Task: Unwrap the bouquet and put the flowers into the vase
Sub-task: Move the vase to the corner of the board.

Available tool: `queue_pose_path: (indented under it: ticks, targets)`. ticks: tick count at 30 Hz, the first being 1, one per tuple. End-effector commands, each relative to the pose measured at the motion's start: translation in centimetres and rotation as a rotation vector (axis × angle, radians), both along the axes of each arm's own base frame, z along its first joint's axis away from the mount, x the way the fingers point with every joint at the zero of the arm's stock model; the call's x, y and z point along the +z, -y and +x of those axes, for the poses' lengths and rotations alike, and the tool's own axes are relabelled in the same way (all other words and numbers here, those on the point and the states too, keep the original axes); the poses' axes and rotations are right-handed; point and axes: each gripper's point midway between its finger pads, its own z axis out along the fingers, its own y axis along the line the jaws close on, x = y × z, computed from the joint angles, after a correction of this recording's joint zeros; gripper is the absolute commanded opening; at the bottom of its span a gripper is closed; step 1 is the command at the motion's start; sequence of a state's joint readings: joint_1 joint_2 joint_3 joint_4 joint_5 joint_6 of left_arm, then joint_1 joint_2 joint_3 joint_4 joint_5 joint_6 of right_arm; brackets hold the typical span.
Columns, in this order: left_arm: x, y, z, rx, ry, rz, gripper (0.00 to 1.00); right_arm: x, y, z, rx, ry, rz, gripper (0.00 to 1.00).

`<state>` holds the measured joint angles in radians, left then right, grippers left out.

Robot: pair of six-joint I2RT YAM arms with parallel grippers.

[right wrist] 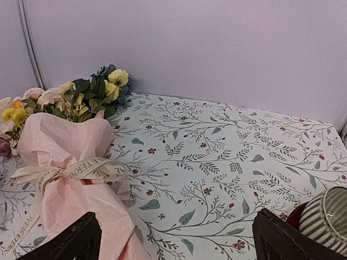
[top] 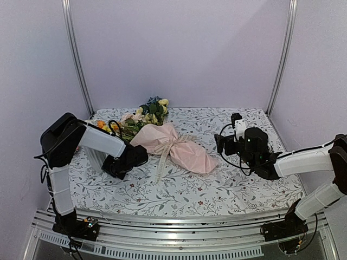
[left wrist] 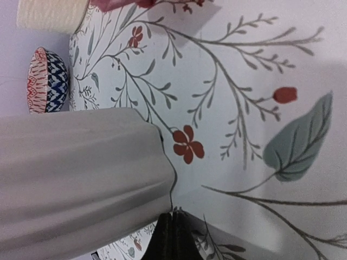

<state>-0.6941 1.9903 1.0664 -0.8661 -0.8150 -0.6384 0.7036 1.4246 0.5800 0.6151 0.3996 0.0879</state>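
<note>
At the left, the left pincer [left wrist: 173, 235] is pressed together and holds nothing, just beside the white ridged vase [left wrist: 81, 184] at the left side of the floral tabletop [top: 244, 189]. In the middle lies the bouquet [top: 172, 145], wrapped in pink paper and tied with a cream ribbon [right wrist: 70, 170]. Its blooms point to the back left and its stem end to the right. The right pincer [top: 219, 145] is spread wide and empty, near that stem end, with a striped cup [right wrist: 325, 216] to its right. Probably the best way is to pin the paper with the left pincer, take a loose ribbon tail with the right, and pull slowly so the bundle does not drag.
</note>
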Motion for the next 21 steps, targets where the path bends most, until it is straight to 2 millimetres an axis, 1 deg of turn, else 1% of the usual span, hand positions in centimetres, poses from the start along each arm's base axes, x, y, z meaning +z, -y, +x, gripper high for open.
queue_pose_path:
  ticks: [1, 9, 15, 18, 19, 21]
  targets:
    - [-1.3, -0.7, 0.9, 0.035, -0.009, -0.067, 0.0, -0.1, -0.2, 0.3, 0.011, 0.006, -0.002, 0.99]
    - [-0.9, -1.6, 2.4, 0.046, 0.01, -0.093, 0.0, -0.4, -0.5, 0.4, 0.024, 0.001, -0.012, 0.99]
    - [-1.1, -1.5, 2.6, 0.039, 0.004, -0.104, 0.0, -0.8, -1.2, 0.4, 0.05, -0.014, -0.018, 0.99]
    - [-1.5, -0.4, 2.6, 0.01, -0.015, -0.141, 0.0, -1.4, -1.9, 0.6, 0.082, -0.034, -0.029, 0.99]
    - [-0.3, 0.5, 3.0, -0.01, 0.016, -0.175, 0.0, -1.6, -2.3, 0.6, 0.094, -0.043, -0.032, 0.99]
    - [0.5, 2.0, 3.2, -0.047, 0.032, -0.207, 0.0, -1.9, -2.7, 0.7, 0.111, -0.058, -0.038, 0.99]
